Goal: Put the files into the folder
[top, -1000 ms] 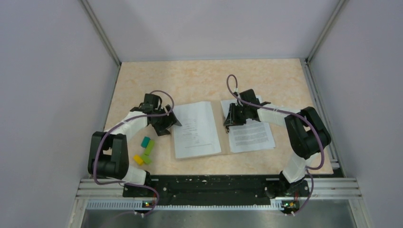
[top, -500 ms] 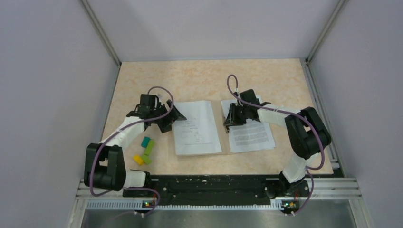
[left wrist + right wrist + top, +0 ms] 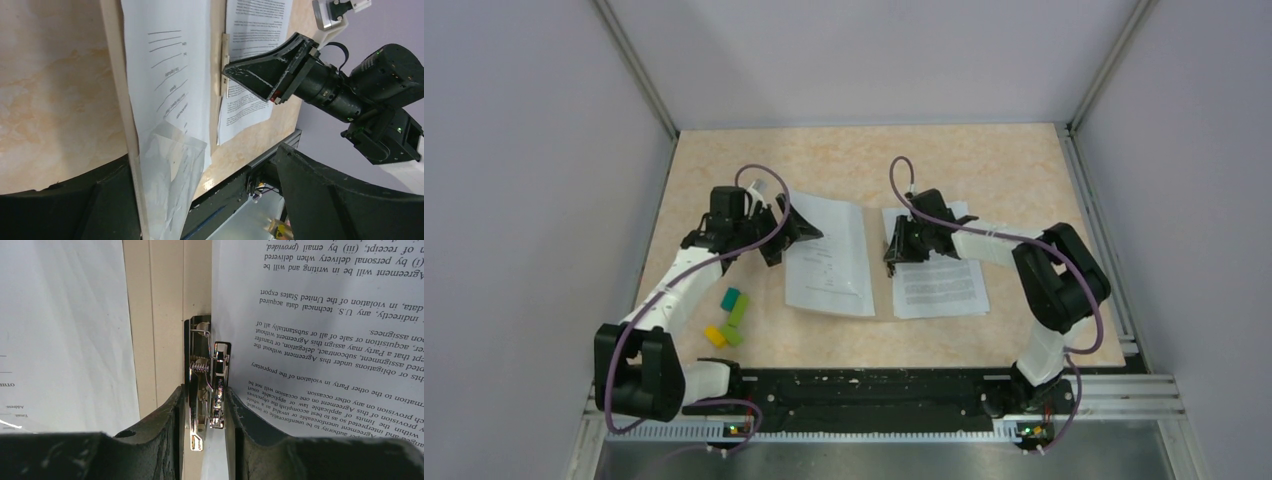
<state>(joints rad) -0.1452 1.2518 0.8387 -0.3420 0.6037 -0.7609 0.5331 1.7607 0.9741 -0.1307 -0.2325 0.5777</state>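
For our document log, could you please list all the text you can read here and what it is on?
"Agreement will be in writing and will be": right sheet, seen upside down.
"in violation of the United States": same sheet.
On the left sheet: "Address", "Email"; other print too small to read.

Open folder (image 3: 881,298) lies mid-table, tan strip showing between two files (image 3: 834,265): one sheet left, one right, printed side up. Left gripper (image 3: 802,232) at left sheet's left edge. Right gripper (image 3: 892,252) over spine between sheets. Coloured blocks (image 3: 729,318) beside left arm, apart from folder. Purple cables loop above both wrists. Table (image 3: 844,160) speckled beige.
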